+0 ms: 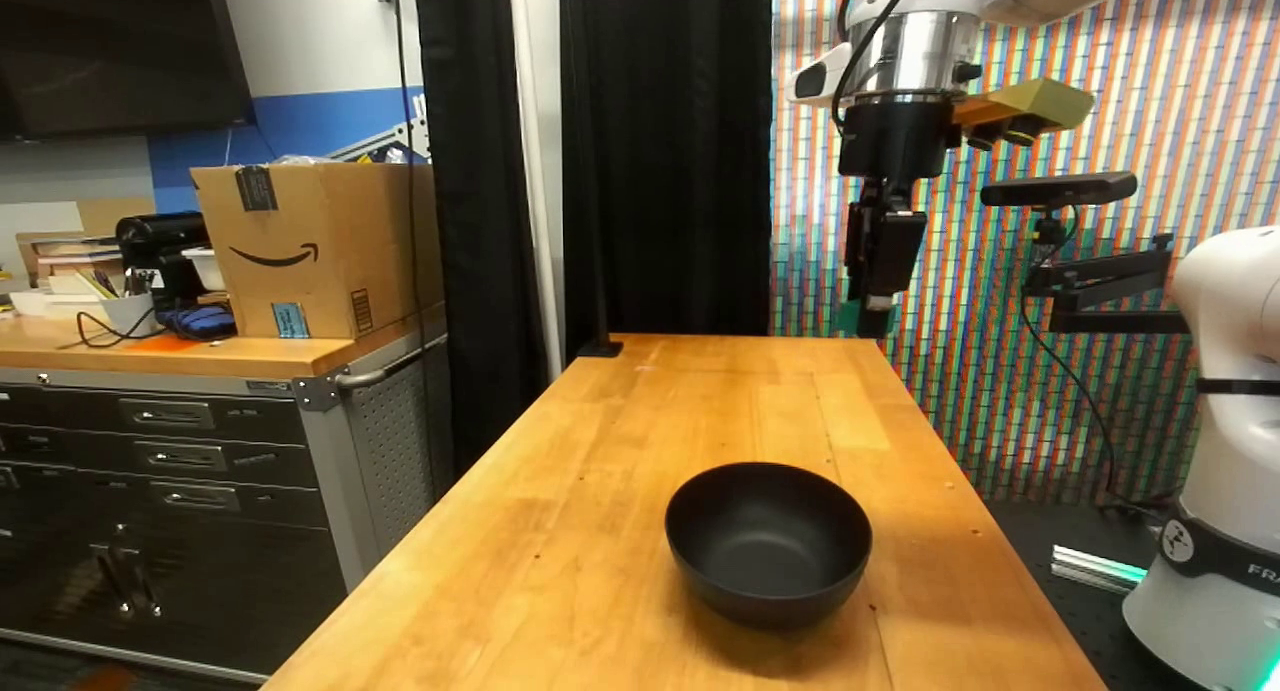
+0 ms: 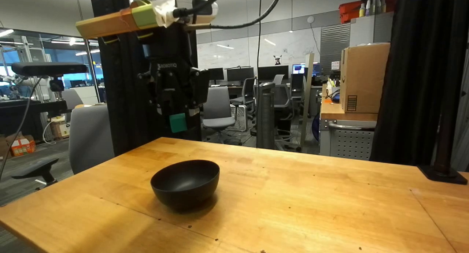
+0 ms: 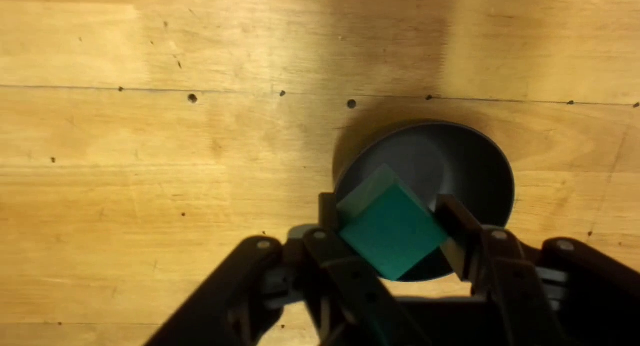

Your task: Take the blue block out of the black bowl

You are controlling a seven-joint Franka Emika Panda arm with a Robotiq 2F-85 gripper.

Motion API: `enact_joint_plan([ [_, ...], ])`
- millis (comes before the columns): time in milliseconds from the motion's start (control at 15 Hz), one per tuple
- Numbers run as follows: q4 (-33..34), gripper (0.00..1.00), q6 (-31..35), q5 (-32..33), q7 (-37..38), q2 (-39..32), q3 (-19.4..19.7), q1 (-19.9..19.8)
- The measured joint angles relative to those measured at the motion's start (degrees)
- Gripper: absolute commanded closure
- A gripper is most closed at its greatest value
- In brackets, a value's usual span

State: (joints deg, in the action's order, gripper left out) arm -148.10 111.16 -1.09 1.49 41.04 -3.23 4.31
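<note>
As the gripper (image 2: 177, 112) hangs above the counter (image 2: 293, 194), it has the blue block (image 3: 395, 231) pinched firmly in its grip, the block turned cornerwise in the wrist view. Lower than the gripper, and apart from both it and the block, the black bowl (image 1: 768, 546) stands upright on the counter. The counter's honey-coloured wood is seamed, scratched and dotted with small dark marks as it spreads beneath the gripper. In an exterior view, a striped, many-coloured panel (image 1: 980, 391) rises behind the gripper; left of the gripper there hangs a black curtain (image 1: 665, 171), and farther left a cardboard box (image 1: 285, 286) sits on a drawer cabinet (image 1: 200, 531). In an exterior view, well beyond the gripper and to its right, stand a grey chair (image 2: 217, 106), monitors (image 2: 273, 71) and a whiteboard (image 2: 231, 57).
</note>
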Motion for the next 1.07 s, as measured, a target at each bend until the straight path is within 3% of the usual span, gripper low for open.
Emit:
enact_joint_plan([
  [467,-3.49,0.73,-0.35,0.51,0.00,4.00,0.98,-2.55],
  [1067,-6.15,0.73,8.21,-1.18,-2.99,-1.02,3.17,-2.08],
])
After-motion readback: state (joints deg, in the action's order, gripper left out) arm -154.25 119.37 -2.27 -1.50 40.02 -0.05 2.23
